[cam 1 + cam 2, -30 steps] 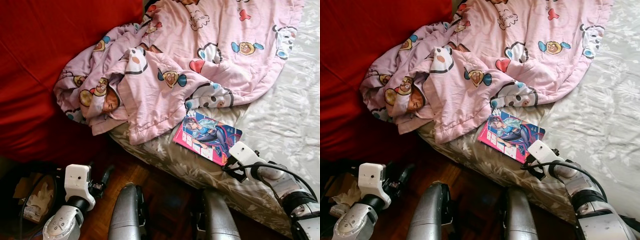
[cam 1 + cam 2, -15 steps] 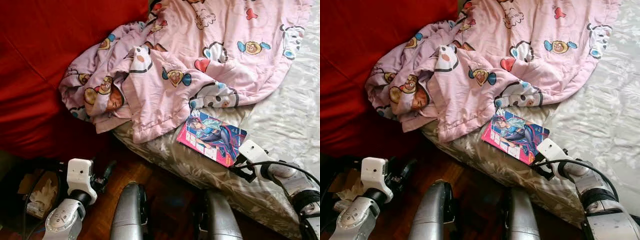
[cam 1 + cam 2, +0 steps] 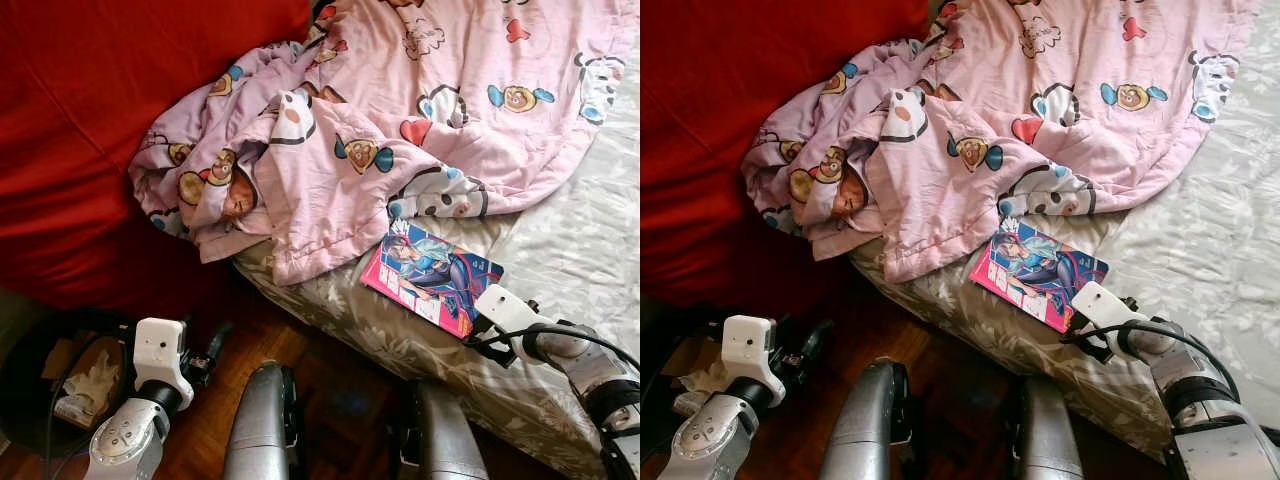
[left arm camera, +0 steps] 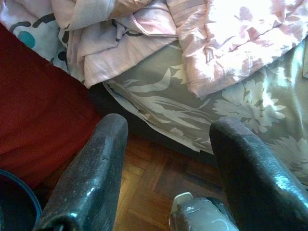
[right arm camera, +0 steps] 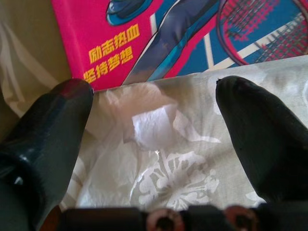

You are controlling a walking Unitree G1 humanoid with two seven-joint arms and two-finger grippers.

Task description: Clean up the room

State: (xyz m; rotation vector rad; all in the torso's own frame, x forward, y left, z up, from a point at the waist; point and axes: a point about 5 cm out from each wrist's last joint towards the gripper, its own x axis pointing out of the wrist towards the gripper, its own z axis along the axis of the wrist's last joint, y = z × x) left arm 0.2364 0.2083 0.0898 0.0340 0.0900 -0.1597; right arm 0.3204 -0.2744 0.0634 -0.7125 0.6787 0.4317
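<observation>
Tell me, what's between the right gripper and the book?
A crumpled white tissue on the bedsheet. In the right wrist view, the open right gripper sits right before the book.

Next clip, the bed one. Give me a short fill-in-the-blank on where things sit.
1. The comic book lies on the ____, beside the pink blanket.
2. The right tool has its fingers ____, just short of the book's edge.
3. The left tool hangs low over the wooden ____.

Missing words: bed; open; floor
</observation>
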